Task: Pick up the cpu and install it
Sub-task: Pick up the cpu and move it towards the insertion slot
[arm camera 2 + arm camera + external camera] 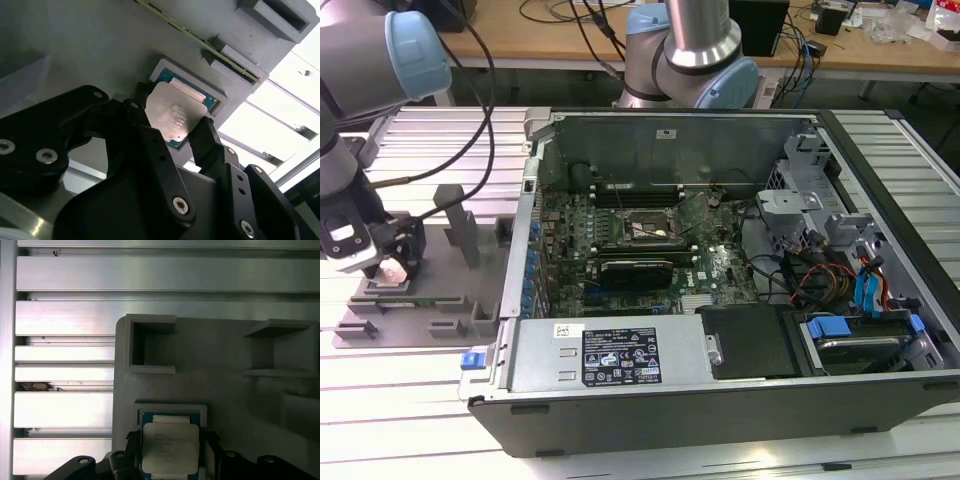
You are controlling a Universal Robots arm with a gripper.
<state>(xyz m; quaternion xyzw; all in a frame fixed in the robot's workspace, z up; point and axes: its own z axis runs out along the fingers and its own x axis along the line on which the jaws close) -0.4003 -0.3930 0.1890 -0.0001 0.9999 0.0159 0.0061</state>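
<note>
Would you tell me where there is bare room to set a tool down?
Free: the slotted table at the exterior view's lower left, bordered by the grey fixture and the computer case. Crowded: around the gripper and cpu, and inside the cabled case.

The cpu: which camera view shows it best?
The first wrist view: the cpu faces the camera squarely, its silvery plate plain in the grey holder. The second wrist view shows it slanted, with black tool parts at its edges. In the exterior view it is small and pale between the gripper's fingers.
</note>
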